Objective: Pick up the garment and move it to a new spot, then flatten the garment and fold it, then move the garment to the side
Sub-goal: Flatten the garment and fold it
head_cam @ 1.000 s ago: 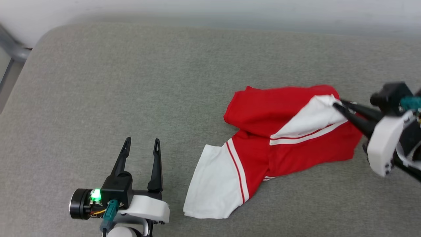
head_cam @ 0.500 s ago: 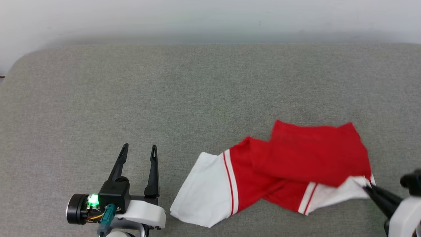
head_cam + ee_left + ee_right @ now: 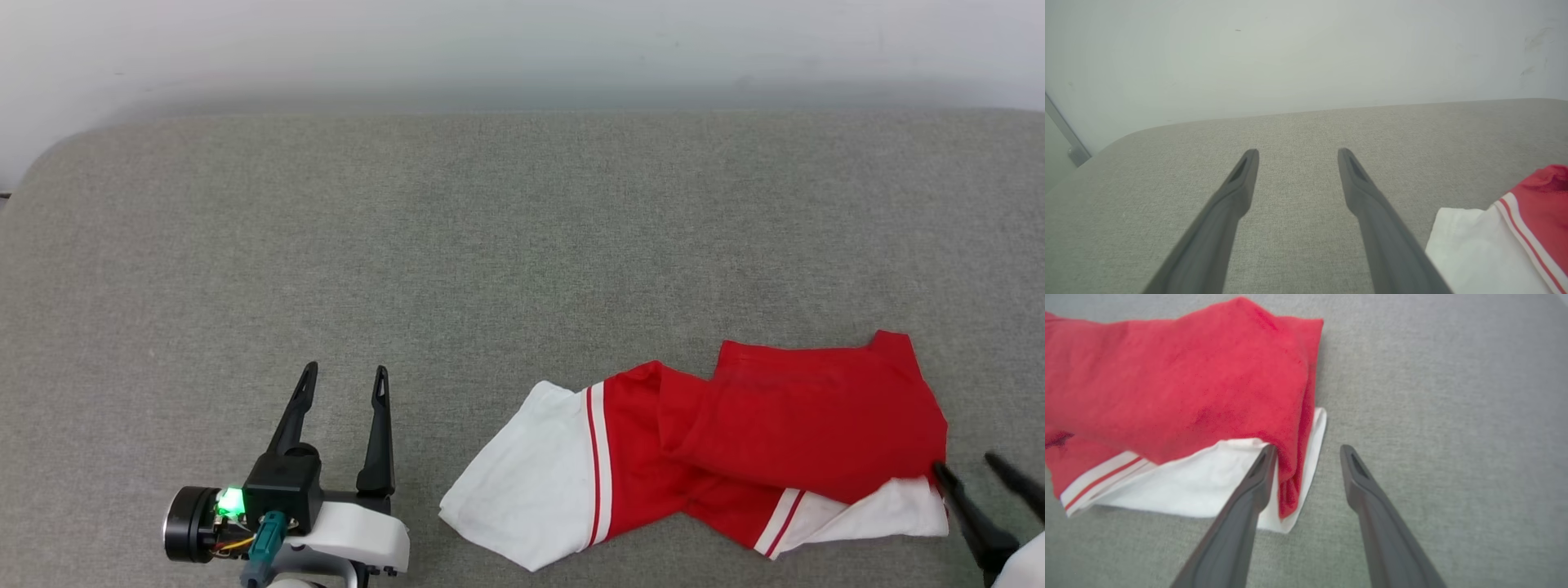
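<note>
Resting at about seven o'clock in the head view, my left gripper (image 3: 345,371) has its two long dark fingers spread apart, with nothing between them but bare grey weave. At about four o'clock, my right gripper (image 3: 965,463) also has its fingers apart. In the right wrist view one finger (image 3: 1257,473) sits right against the nearest corner of the cloth, and nothing is clamped.

Between the two grippers, around five o'clock and much nearer the right one, lies the garment (image 3: 775,425). It is a limp, matte red jersey, bunched and doubled over itself. A white panel edged with red-and-white stripes fans out toward eight o'clock. A second white panel peeks from under the red layer by my right gripper.

Since no gripper holds it, I judge that the move to a new spot is done and flattening comes next. That calls for a low pinch on a thin edge at each end, then drawing the ends apart so the folded-over red layer opens.

Beyond it the surface (image 3: 408,245) is padded grey woven fabric with a rounded corner at ten o'clock. A pale plain wall (image 3: 490,49) rises at twelve o'clock.
</note>
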{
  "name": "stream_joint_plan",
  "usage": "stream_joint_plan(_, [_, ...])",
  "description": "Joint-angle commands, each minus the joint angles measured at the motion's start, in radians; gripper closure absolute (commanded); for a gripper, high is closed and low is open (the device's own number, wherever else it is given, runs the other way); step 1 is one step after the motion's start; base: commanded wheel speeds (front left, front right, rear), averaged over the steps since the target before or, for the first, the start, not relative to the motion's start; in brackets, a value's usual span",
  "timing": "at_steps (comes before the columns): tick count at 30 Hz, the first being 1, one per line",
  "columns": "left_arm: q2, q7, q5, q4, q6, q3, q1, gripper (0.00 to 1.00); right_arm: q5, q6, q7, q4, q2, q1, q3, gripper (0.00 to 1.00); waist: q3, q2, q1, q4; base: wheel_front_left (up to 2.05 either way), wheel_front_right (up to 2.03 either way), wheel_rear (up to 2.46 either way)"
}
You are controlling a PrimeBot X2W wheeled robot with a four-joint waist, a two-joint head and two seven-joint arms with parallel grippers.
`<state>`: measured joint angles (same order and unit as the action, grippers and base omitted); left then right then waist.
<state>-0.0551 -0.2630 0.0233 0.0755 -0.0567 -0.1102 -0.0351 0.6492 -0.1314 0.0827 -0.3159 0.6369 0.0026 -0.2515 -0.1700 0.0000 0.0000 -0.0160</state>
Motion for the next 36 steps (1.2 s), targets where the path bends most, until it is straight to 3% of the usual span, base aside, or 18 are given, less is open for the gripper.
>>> stream_joint_plan(1, [-0.002, -0.002, -0.003, -0.001, 0.003, 0.003, 0.009, 0.0, -0.002, 0.001, 0.008, 0.017, -0.011, 0.004, 0.014, 0.0, 0.003, 0.0, 0.0, 0.0, 0.0, 0.0, 0.0])
stream_joint_plan(9, [-0.001, -0.002, -0.01, -0.016, 0.002, 0.006, 0.011, 0.0, -0.094, 0.001, -0.009, 0.255, -0.002, 0.028, 0.228, 0.0, 0.016, 0.0, 0.0, -0.001, 0.0, 0.0, 0.0])
stream_joint_plan(13, [-0.002, -0.002, -0.013, -0.026, 0.003, 0.003, 0.005, 0.0, -0.129, 0.001, -0.094, 0.359, 0.022, -0.022, 0.267, 0.0, 0.013, 0.0, 0.0, -0.004, 0.0, 0.0, 0.0])
stream_joint_plan(17, [-0.005, -0.002, -0.019, -0.033, 0.008, -0.002, -0.012, 0.0, -0.117, 0.001, -0.215, 0.405, 0.071, -0.087, 0.242, 0.0, 0.001, 0.0, 0.0, -0.014, 0.0, 0.0, 0.0])
stream_joint_plan(23, [-0.004, -0.002, -0.018, -0.042, 0.007, -0.008, -0.027, 0.0, -0.036, 0.001, -0.479, 0.374, 0.164, -0.194, 0.149, 0.0, -0.037, 0.0, 0.0, -0.032, 0.0, 0.0, 0.0])
stream_joint_plan(28, [-0.002, -0.002, -0.011, -0.044, 0.007, -0.024, -0.052, 0.0, 0.04, 0.001, -0.673, 0.295, 0.184, -0.272, 0.068, 0.0, -0.082, 0.0, 0.0, -0.059, 0.0, 0.0, 0.0])
stream_joint_plan(36, [0.002, -0.002, -0.003, -0.043, -0.002, -0.047, -0.088, 0.0, 0.03, 0.001, -0.74, 0.13, 0.152, -0.339, -0.059, 0.0, -0.145, 0.0, 0.0, -0.109, 0.0, 0.0, 0.0])
